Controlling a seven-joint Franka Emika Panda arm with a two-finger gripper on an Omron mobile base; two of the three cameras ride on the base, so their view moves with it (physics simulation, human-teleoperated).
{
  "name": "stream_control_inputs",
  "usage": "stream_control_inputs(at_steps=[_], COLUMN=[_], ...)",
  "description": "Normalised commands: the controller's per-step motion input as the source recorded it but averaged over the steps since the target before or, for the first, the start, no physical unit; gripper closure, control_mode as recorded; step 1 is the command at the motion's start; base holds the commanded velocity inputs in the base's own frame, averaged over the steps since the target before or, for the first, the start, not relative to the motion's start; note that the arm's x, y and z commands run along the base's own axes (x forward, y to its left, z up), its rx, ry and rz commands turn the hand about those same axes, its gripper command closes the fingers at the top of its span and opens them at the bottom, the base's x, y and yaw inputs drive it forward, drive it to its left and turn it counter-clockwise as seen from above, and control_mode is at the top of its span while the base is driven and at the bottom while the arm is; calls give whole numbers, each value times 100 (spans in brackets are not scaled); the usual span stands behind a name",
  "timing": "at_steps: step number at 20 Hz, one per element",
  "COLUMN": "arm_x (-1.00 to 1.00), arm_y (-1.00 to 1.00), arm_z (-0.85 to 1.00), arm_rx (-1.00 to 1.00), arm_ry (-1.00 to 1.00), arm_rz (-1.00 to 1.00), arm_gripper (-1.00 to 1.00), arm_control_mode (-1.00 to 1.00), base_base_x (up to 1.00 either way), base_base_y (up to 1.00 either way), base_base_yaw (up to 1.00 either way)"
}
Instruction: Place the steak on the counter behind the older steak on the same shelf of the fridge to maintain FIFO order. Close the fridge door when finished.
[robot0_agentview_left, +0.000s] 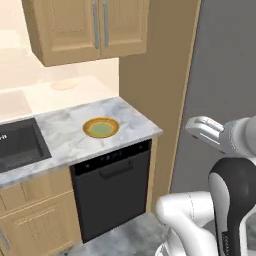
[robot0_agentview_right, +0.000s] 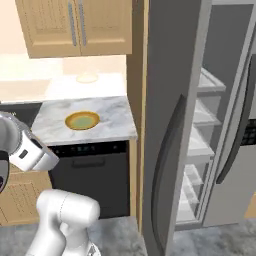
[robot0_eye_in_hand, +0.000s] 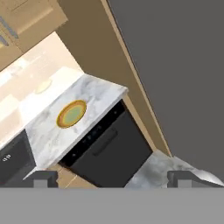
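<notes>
The white marble counter carries a gold-rimmed bowl with a green inside. The steak and the older steak are out of view. The fridge stands with its grey fridge door swung open, edge-on toward me, with its dark bar handle along it. Clear shelves show inside, and those I can see look bare. My gripper hangs in the air in front of the counter's corner, open and holding nothing.
A black dishwasher sits under the counter. A dark sink lies to the left. Tan wall cabinets hang above. A tan side panel separates counter and fridge. A second fridge door stands on the right.
</notes>
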Motion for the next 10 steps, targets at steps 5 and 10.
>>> stream_control_inputs(at_steps=[5,10], arm_x=[0,0], arm_y=[0,0], arm_z=[0,0], arm_rx=[0,0], arm_ry=[0,0], arm_rz=[0,0], arm_gripper=[-100,-100], arm_control_mode=[100,100], base_base_x=[64,52], base_base_y=[19,13], base_base_yaw=[-56,-54])
